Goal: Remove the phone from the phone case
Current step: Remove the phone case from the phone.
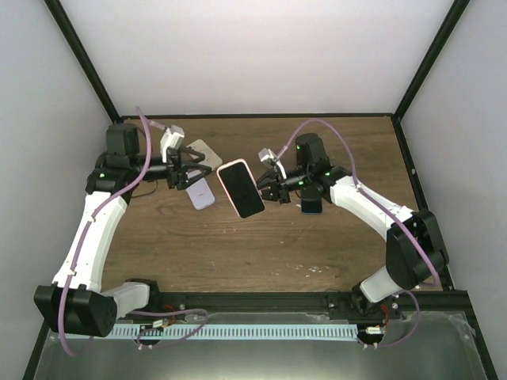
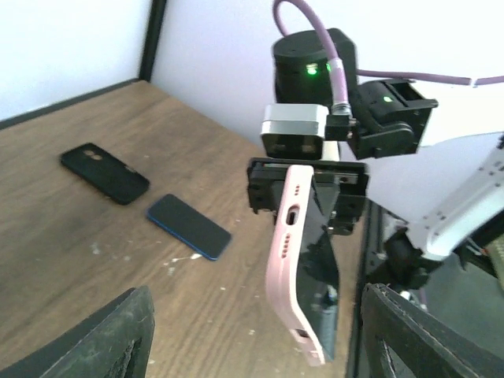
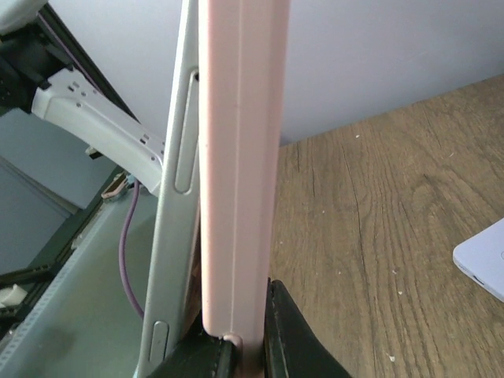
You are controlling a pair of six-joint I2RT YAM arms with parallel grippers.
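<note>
Above the middle of the table, the right gripper (image 1: 272, 185) is clamped on one long side of the pink phone case (image 2: 285, 260), the phone (image 2: 321, 264) seemingly part-peeled but not yet out, while the left gripper (image 1: 200, 171) hangs wide and empty just left.

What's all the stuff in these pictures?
cased phone: one, pink case, dark screen, held up over the table
blue phone: one, blue-edged, flat on the table
black case: one, black, flat near the blue phone
lilac slab: one, pale, table's left
beige slab: one, beige, back left
table: one, brown wood
left arm: one, white and black
right arm: one, white and black
left fingers: two, black, open
right fingers: two, black, shut on cased phone
</note>
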